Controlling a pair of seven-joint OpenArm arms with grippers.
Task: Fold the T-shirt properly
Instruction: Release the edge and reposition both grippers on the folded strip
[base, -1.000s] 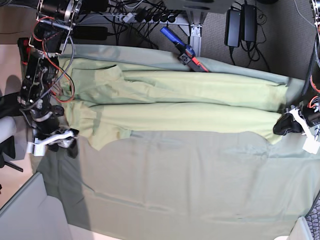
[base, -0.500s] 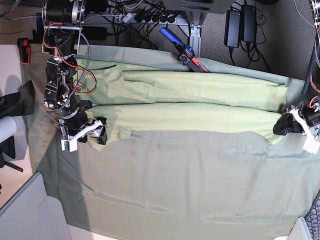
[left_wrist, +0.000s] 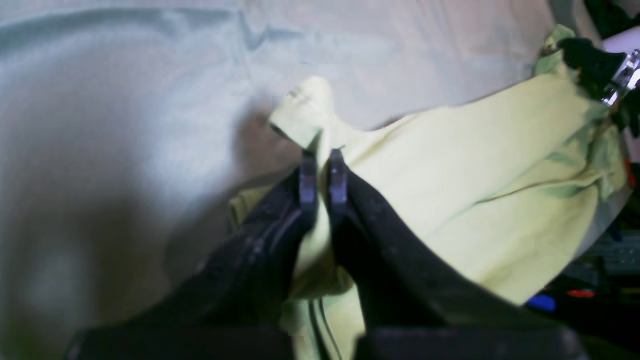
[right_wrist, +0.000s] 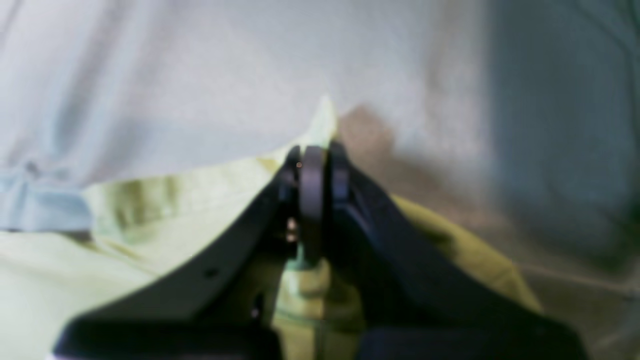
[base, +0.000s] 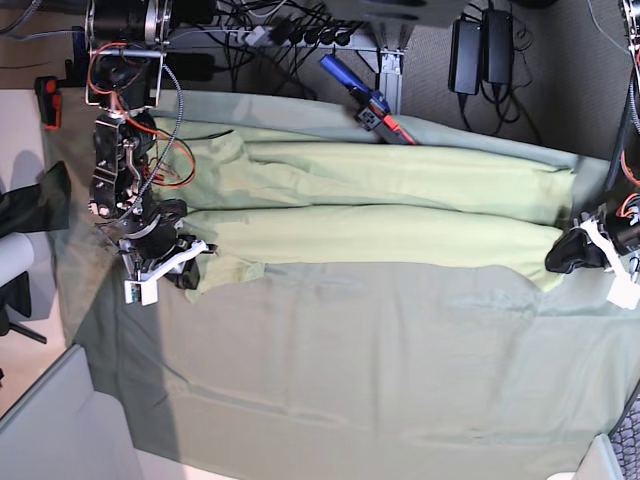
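The plain pale yellow-green short-sleeved cotton T-shirt (base: 380, 205) is lying folded lengthwise into a long band across the far half of the duller grey-green table cloth (base: 380, 370). The right gripper (base: 178, 268) is sitting at the shirt's sleeve end, its jaws pinching a corner of the yellow-green fabric; the right wrist view is blurred, yet it is showing the fingers pressed together over the cloth edge. The left gripper (base: 572, 250) is sitting at the shirt's opposite end, its jaws clamping the hem corner. A blue-handled tool (base: 365, 98) is resting just beyond the shirt's far edge.
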